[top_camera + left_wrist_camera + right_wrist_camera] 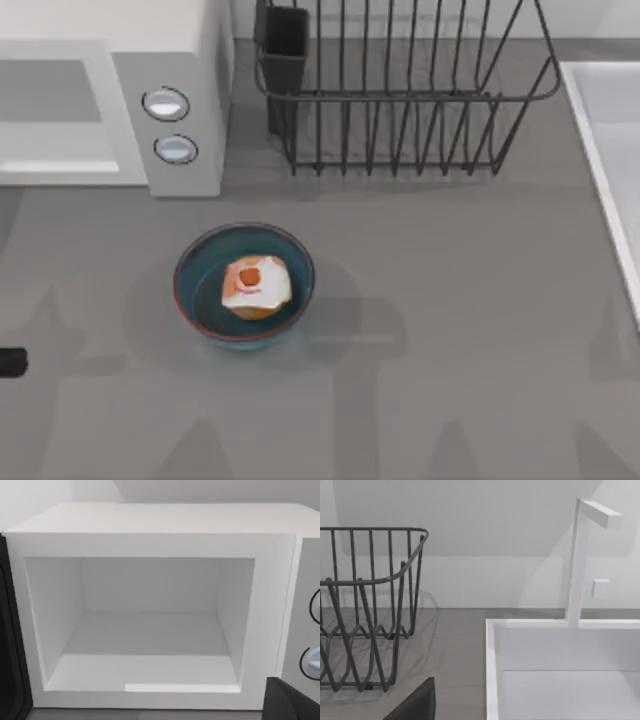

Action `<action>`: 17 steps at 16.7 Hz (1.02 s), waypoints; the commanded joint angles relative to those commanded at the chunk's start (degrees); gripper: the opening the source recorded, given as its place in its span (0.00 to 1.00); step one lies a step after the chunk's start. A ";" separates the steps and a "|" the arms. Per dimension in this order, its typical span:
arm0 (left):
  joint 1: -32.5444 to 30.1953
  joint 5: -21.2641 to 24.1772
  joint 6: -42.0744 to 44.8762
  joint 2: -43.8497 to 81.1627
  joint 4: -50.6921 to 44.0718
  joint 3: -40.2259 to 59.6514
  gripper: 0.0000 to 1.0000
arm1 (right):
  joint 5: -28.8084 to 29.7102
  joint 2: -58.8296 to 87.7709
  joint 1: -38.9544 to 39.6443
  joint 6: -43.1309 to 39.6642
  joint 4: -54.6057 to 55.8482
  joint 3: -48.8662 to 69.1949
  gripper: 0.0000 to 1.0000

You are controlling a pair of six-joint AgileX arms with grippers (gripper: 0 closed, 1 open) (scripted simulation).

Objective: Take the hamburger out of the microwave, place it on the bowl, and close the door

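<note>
Top view: hamburger [256, 286] sits inside the bowl [190, 268] on the surface [450, 330], in front of the microwave [190, 60]. A dark bit at the left edge is probably my left arm; I can't tell the state of the left hand. Left wrist view: I'm facing straight into the microwave's pale cavity [145, 630], the door [10, 670] swung open beside it, knobs [314, 662] at the other edge. Right wrist view: wire rack [365, 615] and white sink [560, 670] with faucet [580, 560]; right hand state, can't tell.
</note>
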 joint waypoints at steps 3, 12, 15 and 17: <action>5.09 5.10 0.10 6.93 4.90 1.59 0.00 | 0.00 0.00 0.00 0.00 0.00 0.00 1.00; 10.44 10.49 0.26 14.32 10.41 3.18 0.00 | 0.00 0.00 0.00 0.00 0.00 0.00 1.00; 6.61 6.66 0.28 16.54 11.92 3.90 0.00 | 0.00 0.00 0.00 0.00 0.00 0.00 1.00; 2.10 2.17 0.30 18.49 13.23 4.57 0.00 | 0.00 0.00 0.00 0.00 0.00 0.00 1.00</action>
